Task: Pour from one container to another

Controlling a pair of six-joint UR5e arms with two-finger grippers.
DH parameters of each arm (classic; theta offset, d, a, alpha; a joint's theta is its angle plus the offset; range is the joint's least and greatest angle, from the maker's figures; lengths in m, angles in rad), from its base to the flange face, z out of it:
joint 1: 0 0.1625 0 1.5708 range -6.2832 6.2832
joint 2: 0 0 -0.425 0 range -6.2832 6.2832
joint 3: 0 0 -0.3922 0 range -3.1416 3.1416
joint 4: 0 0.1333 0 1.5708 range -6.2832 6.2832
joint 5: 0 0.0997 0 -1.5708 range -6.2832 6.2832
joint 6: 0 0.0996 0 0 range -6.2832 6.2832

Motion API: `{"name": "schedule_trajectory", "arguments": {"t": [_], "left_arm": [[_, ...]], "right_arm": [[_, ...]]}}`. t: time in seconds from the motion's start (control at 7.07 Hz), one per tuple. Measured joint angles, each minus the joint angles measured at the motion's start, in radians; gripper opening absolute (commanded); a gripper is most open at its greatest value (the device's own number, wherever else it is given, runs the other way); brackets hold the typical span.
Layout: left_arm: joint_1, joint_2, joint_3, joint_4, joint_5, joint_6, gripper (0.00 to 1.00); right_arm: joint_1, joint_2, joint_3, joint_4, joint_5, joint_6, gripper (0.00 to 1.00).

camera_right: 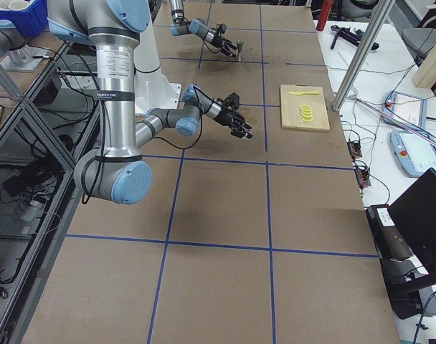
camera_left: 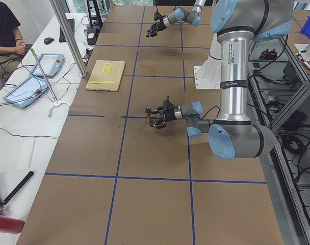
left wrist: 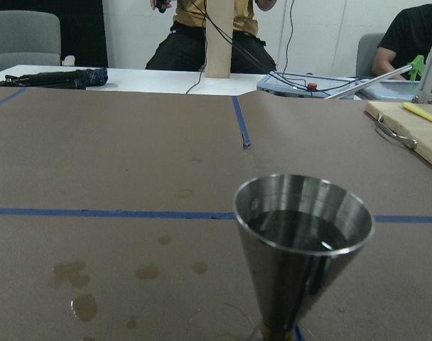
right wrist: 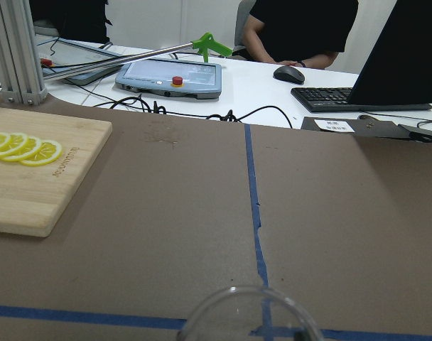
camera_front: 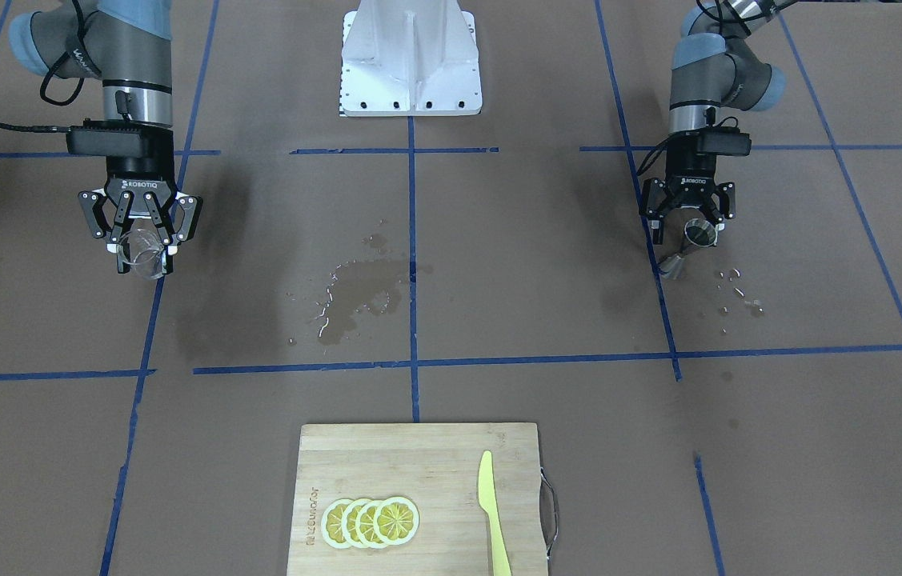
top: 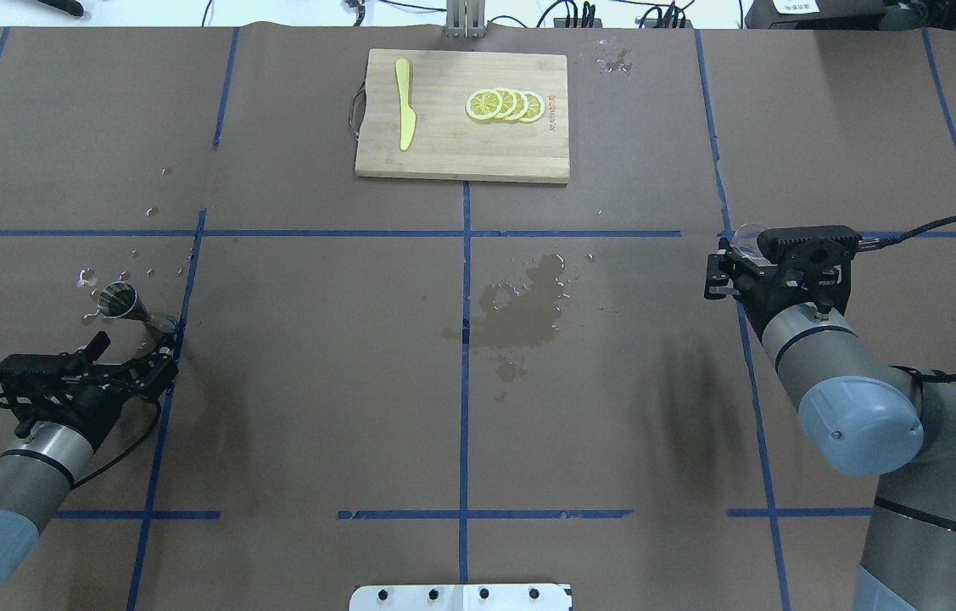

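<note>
The silver jigger (camera_front: 691, 244) stands upright on the table over a blue tape line, with dark liquid in its upper cone (left wrist: 301, 231). My left gripper (camera_front: 688, 226) is open just behind it, fingers spread and not touching it; the overhead view shows the jigger (top: 125, 304) ahead of that gripper (top: 136, 344). My right gripper (camera_front: 141, 242) is shut on the small clear glass cup (camera_front: 142, 258) and holds it off the table at the opposite side. Only the cup's rim (right wrist: 248, 316) shows in the right wrist view, and it peeks out by the right gripper (top: 719, 273) in the overhead view.
A puddle (top: 520, 318) wets the paper at the table's middle, and droplets (camera_front: 739, 292) lie around the jigger. A wooden cutting board (top: 461, 161) with lemon slices (top: 505, 105) and a yellow knife (top: 404, 102) sits at the far edge. The white robot base (camera_front: 410, 64) is between the arms.
</note>
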Motion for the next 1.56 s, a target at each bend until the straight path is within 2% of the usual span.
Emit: {"name": "schedule_trajectory", "arguments": {"t": [0.42,0.85,1.27,1.56], "left_arm": [[0.021,0.018,-0.068,0.007,-0.057,0.001,1.00],[0.025,0.173,-0.268,0.026,-0.182,0.019,1.00],[0.025,0.242,-0.396,0.039,-0.261,0.052,1.00],[0.024,0.256,-0.444,0.064,-0.286,0.060,1.00]], "right_arm": [[-0.011,0.000,-0.027,0.001,-0.015,0.039,0.00],[-0.079,-0.009,-0.076,0.002,-0.096,0.154,0.00],[-0.140,-0.021,-0.111,0.001,-0.168,0.297,0.00],[-0.166,-0.034,-0.126,0.002,-0.195,0.402,0.00]]}}
